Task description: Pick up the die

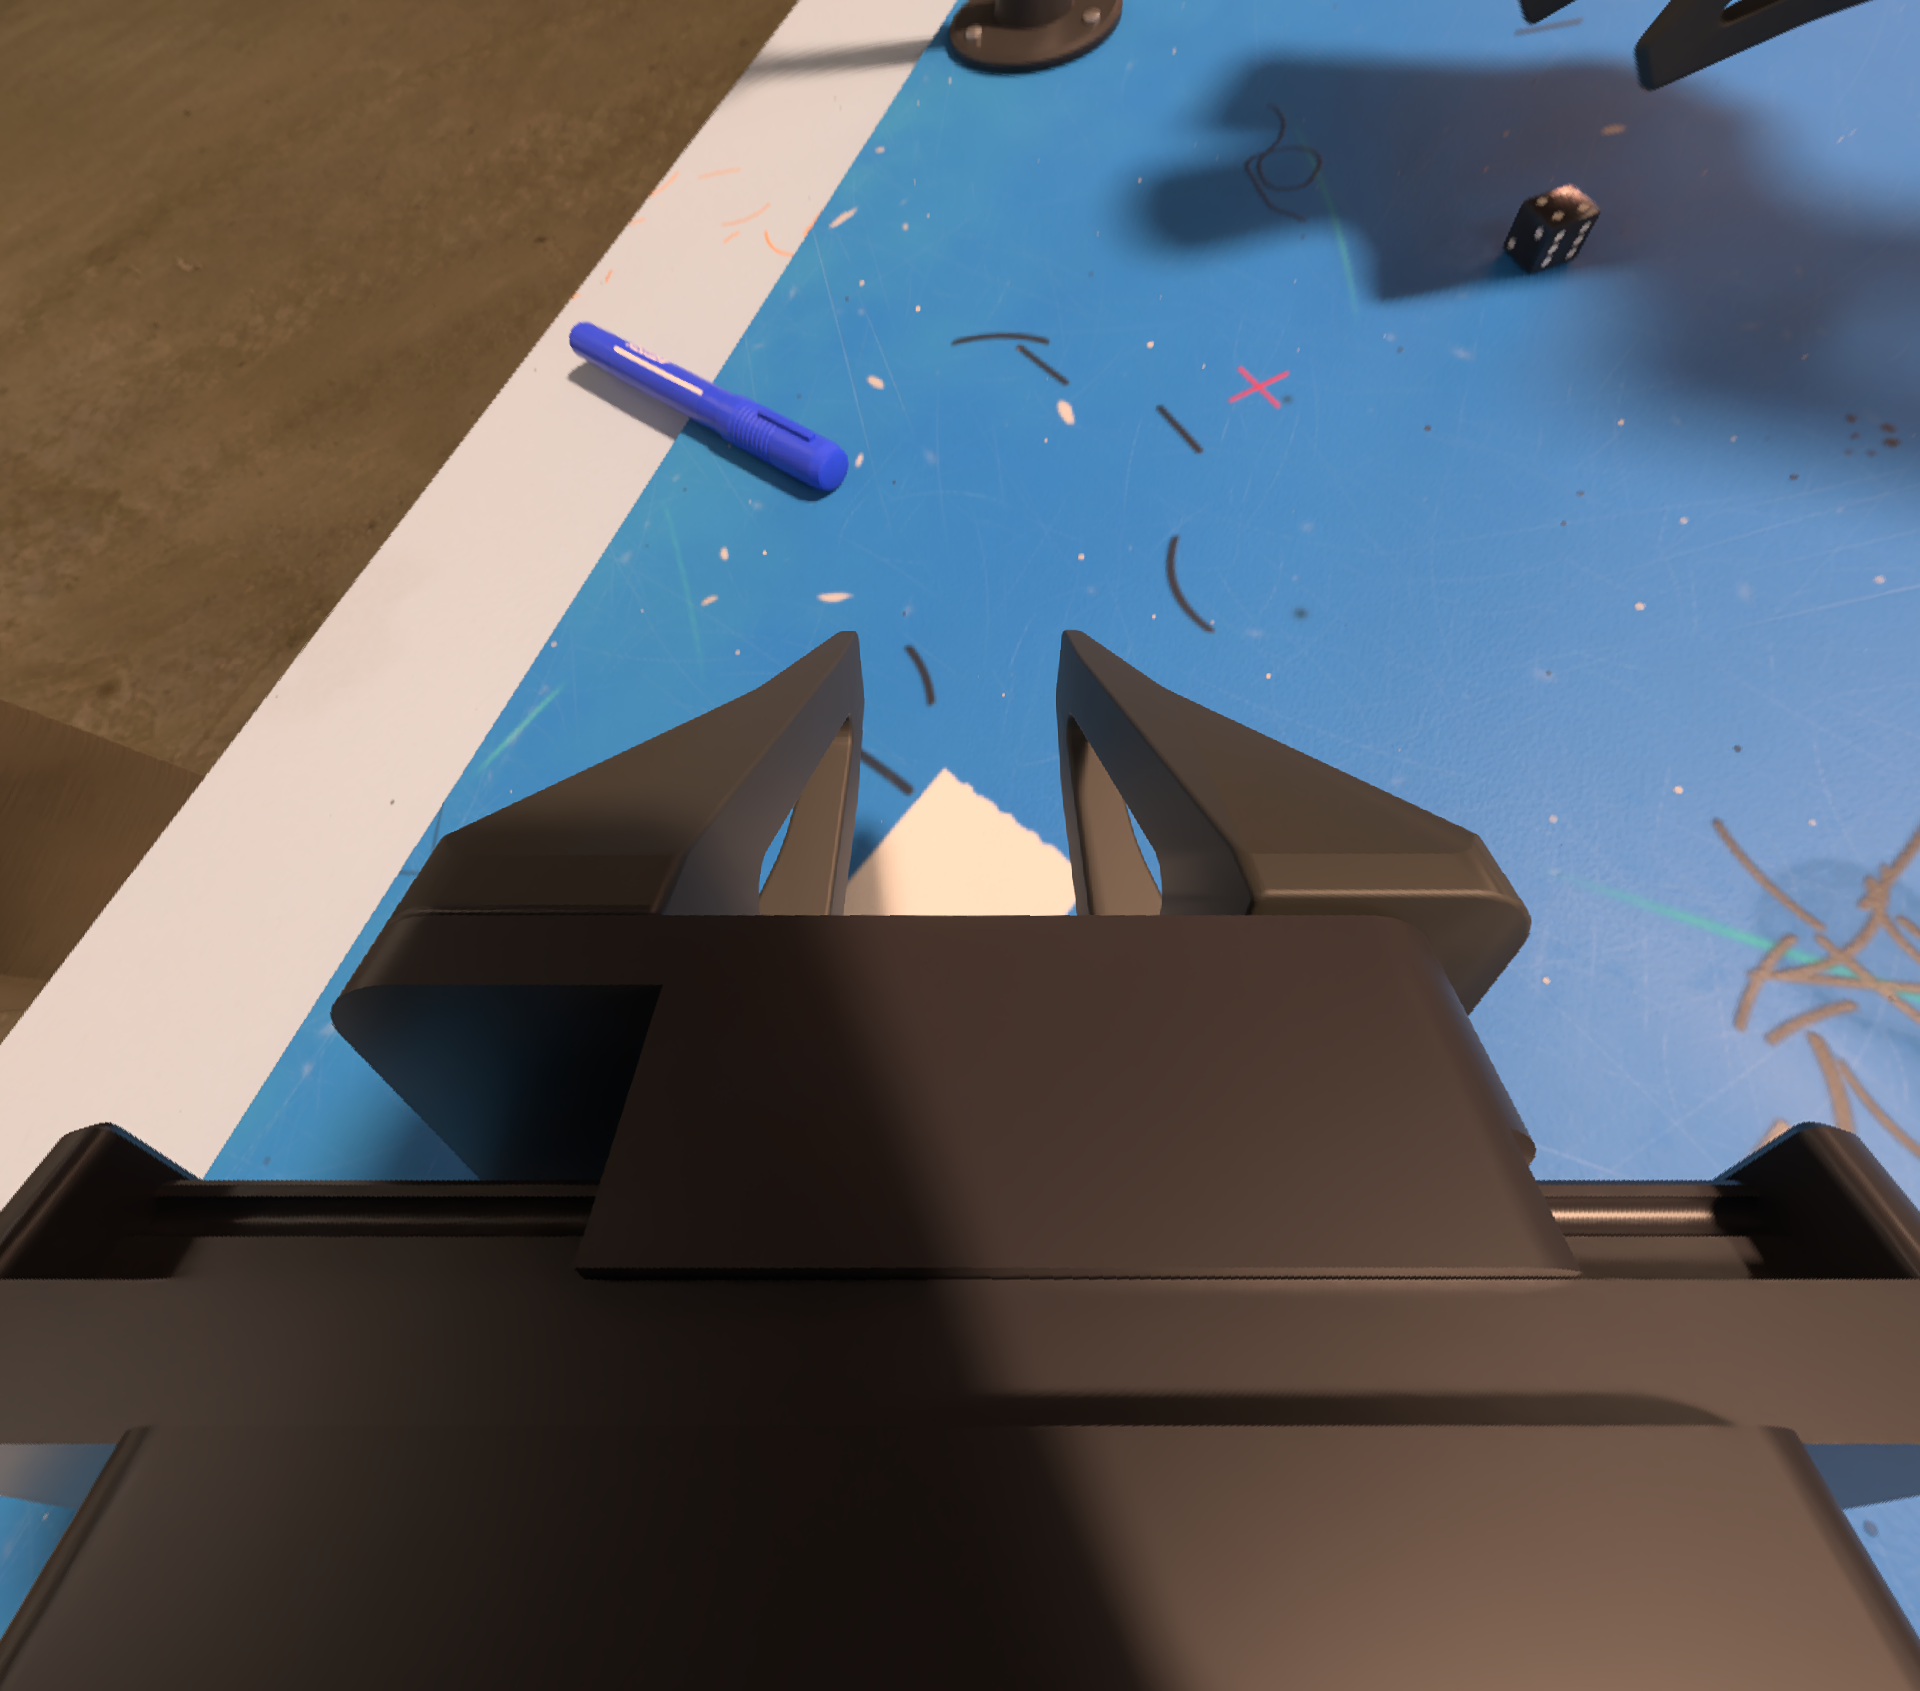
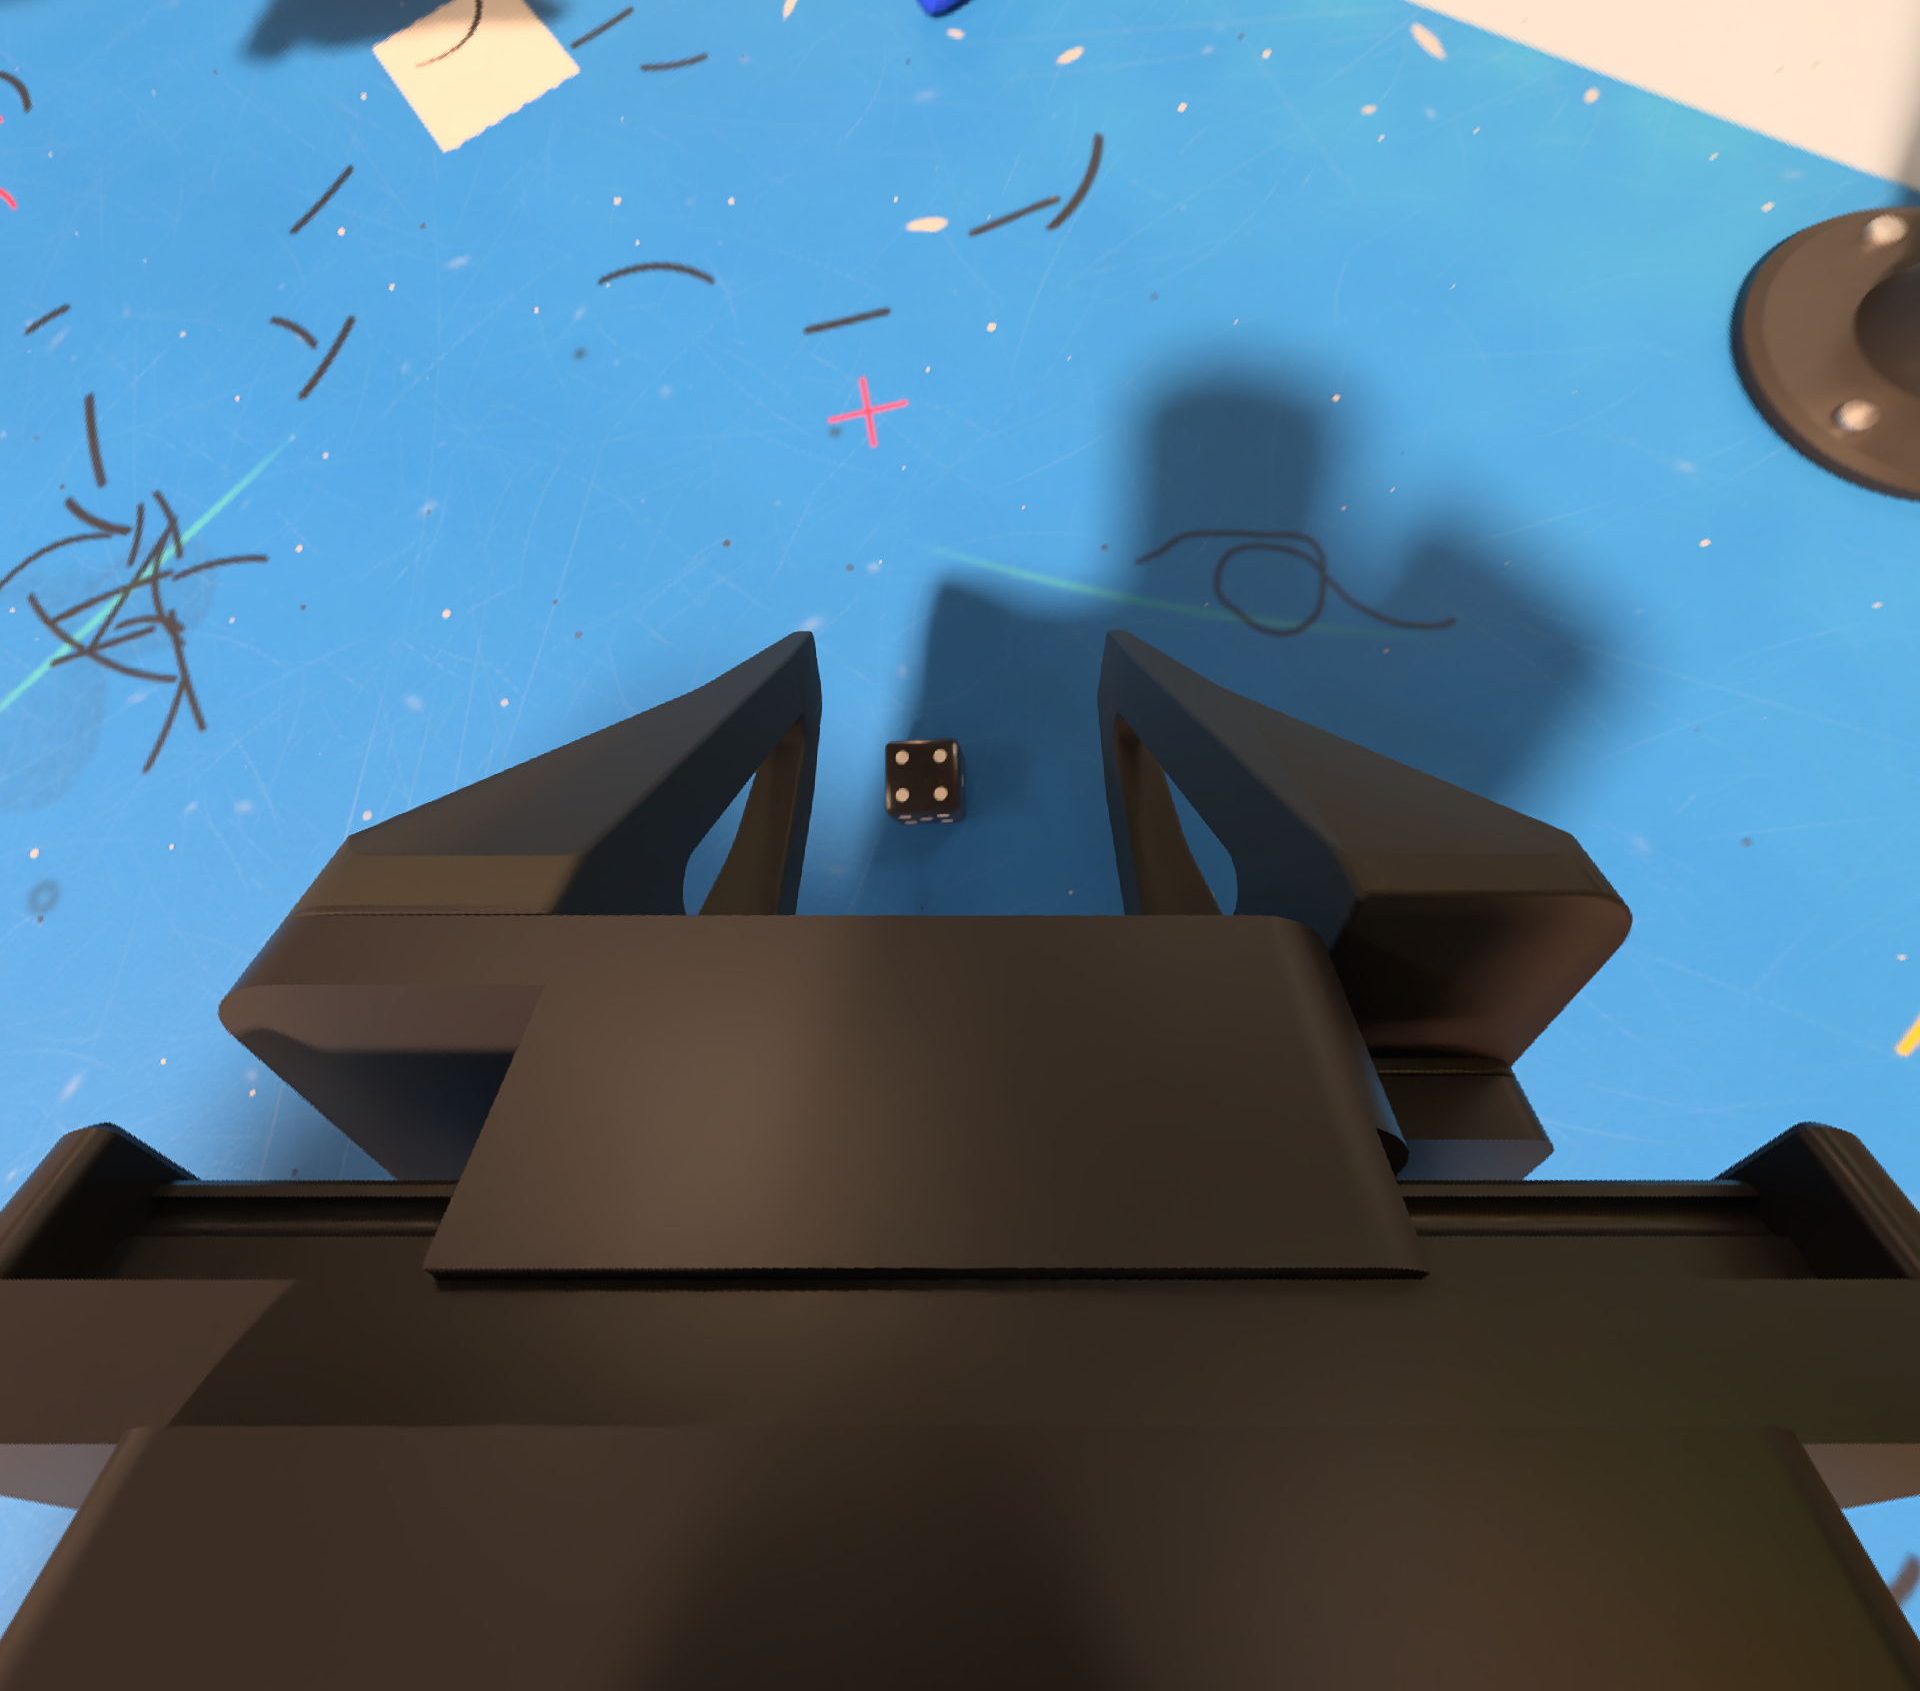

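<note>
My right gripper [image 2: 958, 654] hangs above the small black die with pale pips [image 2: 923, 781], jaws apart; the die rests on the scuffed blue table [image 2: 1455, 810], framed between my fingers and touching neither — the approach step, by my reading. Next I would lower and close squarely on opposite faces. My left gripper [image 1: 958, 654] idles well apart — jaws apart, empty — near a blue marker pen [image 1: 709, 407].

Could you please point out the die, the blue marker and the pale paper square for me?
die [image 2: 923, 781]: right wrist view, on its top face with four pips.
blue marker [image 1: 710, 408]: left wrist view, on the middle of its barrel.
pale paper square [image 2: 476, 64]: right wrist view, on its centre.
</note>
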{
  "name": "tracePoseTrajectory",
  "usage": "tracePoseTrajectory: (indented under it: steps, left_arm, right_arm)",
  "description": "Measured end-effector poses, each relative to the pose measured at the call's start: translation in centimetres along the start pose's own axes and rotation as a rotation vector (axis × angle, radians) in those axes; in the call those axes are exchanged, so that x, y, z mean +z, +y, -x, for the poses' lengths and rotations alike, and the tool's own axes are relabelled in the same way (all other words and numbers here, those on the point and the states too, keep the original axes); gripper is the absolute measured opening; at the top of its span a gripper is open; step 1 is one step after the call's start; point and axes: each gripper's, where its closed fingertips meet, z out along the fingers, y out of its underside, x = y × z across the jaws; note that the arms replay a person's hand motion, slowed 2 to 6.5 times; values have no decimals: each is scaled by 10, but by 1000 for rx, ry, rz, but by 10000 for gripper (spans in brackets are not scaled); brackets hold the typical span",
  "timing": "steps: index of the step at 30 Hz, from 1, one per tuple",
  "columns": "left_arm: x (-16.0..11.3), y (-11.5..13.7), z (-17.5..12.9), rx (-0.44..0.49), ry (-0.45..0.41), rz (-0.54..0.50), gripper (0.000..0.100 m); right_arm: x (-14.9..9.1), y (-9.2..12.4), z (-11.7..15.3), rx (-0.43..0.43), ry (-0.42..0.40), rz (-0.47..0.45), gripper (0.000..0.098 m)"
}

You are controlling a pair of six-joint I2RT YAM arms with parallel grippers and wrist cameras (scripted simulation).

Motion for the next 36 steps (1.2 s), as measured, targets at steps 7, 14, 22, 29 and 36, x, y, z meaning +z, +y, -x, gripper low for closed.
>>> tracePoseTrajectory:
  steps: [7,14,22,29,36]
  left_arm:
    - [4,9,-2,31,-12,66,323]
    - [9,14,-6,40,-5,92,329]
    - [9,17,-7,34,-10,93,324]
    - [9,17,-5,32,-18,98,322]
    - [10,22,-4,44,-27,118,322]
  right_arm:
    - [4,15,4,13,-17,45,454]
    - [12,29,7,-6,-3,111,458]
    - [20,38,9,-20,5,155,456]
    - [24,38,10,-30,5,158,433]
    - [25,39,7,-63,34,174,294]
